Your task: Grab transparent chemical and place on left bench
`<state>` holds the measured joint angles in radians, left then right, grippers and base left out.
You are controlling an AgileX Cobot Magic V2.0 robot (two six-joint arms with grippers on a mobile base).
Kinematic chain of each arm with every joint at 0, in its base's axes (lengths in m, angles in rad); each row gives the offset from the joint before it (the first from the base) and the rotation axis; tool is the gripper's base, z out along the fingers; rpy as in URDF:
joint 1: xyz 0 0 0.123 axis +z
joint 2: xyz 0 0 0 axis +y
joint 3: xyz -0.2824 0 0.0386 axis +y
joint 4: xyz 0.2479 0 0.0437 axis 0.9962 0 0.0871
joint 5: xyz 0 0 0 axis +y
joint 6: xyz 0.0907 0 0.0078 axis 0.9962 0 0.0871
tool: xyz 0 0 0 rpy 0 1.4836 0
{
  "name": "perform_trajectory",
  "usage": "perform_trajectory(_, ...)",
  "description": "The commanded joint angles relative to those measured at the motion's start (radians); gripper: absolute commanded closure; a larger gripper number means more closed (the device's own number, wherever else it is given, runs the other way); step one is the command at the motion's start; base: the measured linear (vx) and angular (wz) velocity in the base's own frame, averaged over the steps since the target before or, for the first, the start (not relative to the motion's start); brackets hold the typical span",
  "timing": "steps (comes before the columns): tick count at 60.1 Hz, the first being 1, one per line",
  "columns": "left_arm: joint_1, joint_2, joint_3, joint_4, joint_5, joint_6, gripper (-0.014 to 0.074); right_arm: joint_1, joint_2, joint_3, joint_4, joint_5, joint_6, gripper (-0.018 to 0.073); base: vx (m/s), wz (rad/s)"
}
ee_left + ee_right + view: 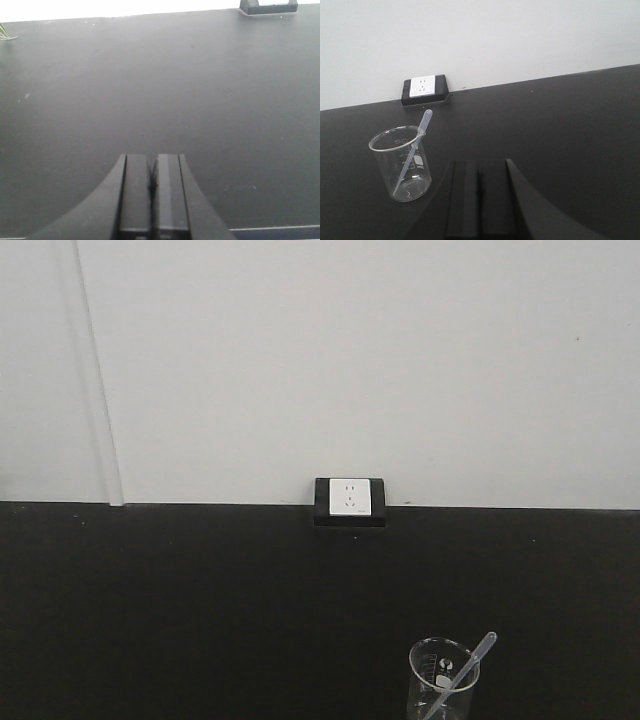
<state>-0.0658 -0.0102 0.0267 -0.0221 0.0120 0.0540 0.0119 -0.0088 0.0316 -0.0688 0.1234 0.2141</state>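
The transparent chemical [402, 162] is a small clear glass beaker with white markings and a thin pipette leaning out of it. It stands upright on the black worktop, left of my right gripper [479, 162] and apart from it. It also shows at the bottom of the front view [443, 680]. My right gripper is shut and empty. My left gripper [152, 157] is shut and empty above bare black worktop. The left bench with its white bins is out of view.
A white wall socket in a black frame [349, 501] sits against the white wall at the back of the black worktop [200, 600]; it also shows in the right wrist view [424, 88]. A green leaf tip [5, 33] shows at the far left.
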Motion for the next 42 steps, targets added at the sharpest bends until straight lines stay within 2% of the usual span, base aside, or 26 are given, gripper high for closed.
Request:
perform_trajectory(1,-0.002,-0.019,0.016,-0.001,-0.078,-0.008,0.06,-0.005,-0.013,0.006,-0.01,-0.086,-0.004,0.0567,0.0,0.0)
perform_trajectory(18,-0.002,-0.019,0.016,-0.001,-0.078,-0.008,0.06,-0.005,-0.013,0.006,-0.01,-0.116,-0.004,0.0567,0.0,0.0)
perform_trajectory(27,-0.002,-0.019,0.016,-0.001,-0.078,-0.008,0.06,-0.005,-0.013,0.002,-0.009,-0.328,-0.006,0.0567,0.0,0.0)
perform_trajectory(30,-0.002,-0.019,0.016,-0.001,-0.078,-0.008,0.06,-0.005,-0.012,-0.016,-0.008,-0.359,-0.003,0.0567,0.0,0.0)
perform_trajectory(42,-0.002,-0.019,0.016,-0.001,-0.078,-0.008,0.06,-0.004,0.115,-0.234,-0.029,-0.191,-0.03,0.0567,0.0,0.0)
